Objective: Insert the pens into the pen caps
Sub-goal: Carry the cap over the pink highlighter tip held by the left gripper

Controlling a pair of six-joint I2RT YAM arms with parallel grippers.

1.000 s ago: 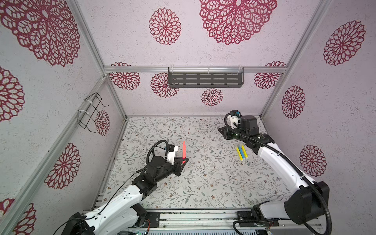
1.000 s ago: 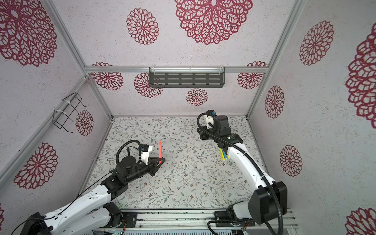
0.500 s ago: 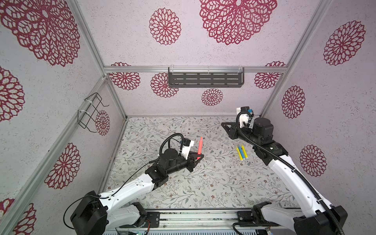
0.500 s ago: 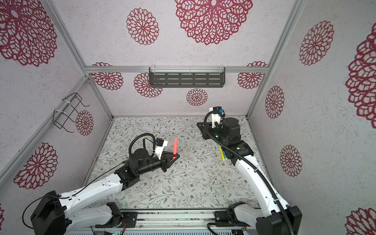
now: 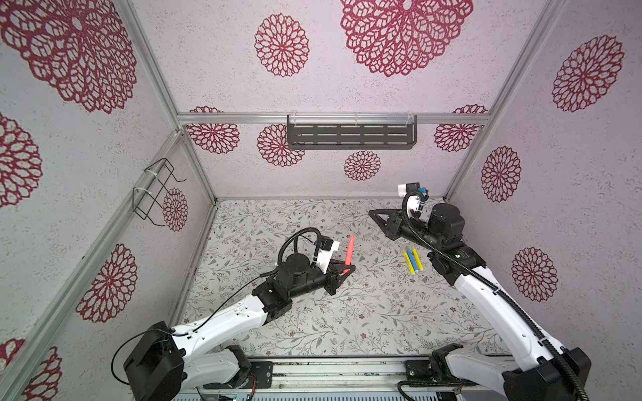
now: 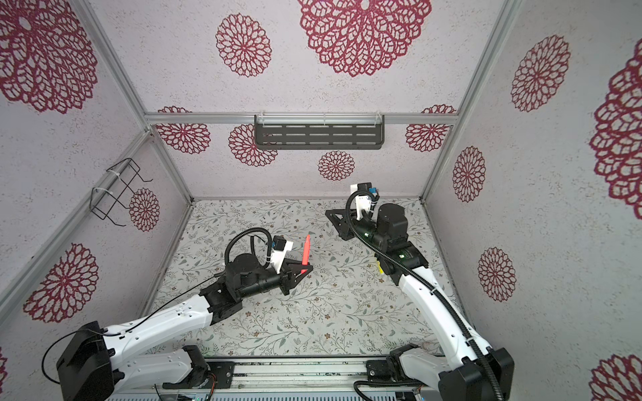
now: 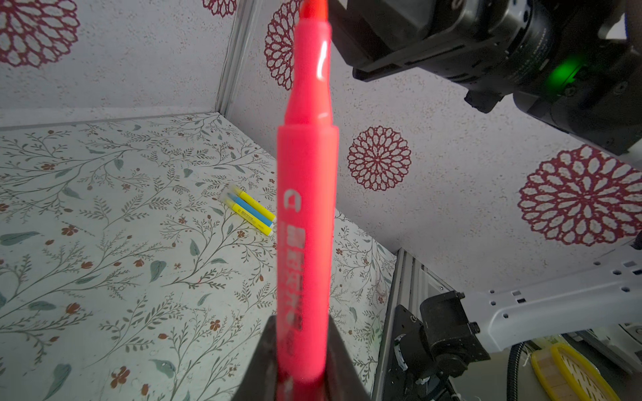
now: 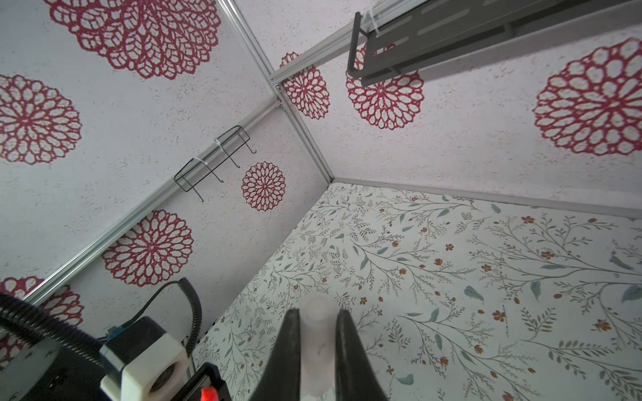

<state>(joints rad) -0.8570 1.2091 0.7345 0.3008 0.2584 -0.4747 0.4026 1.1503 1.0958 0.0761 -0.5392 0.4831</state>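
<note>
Above the mat [image 5: 364, 312], the red-pink pen [image 5: 349, 250] is clamped in the left gripper [image 5: 348, 270]; at its 2 o'clock a pen cap [image 8: 317, 340] is pinched by the right gripper [image 5: 371, 211]. Axes should be aligned before pressing.

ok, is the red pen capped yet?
Uncapped. The red pen in the left claw shows a bare tip; the translucent cap sits in the right claw, apart from it.

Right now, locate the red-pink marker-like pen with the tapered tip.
In a top view the red-pink pen is near the middle, clamped by one end in the left gripper, with the yellow and blue pens lying on the floral mat to its right.
</note>
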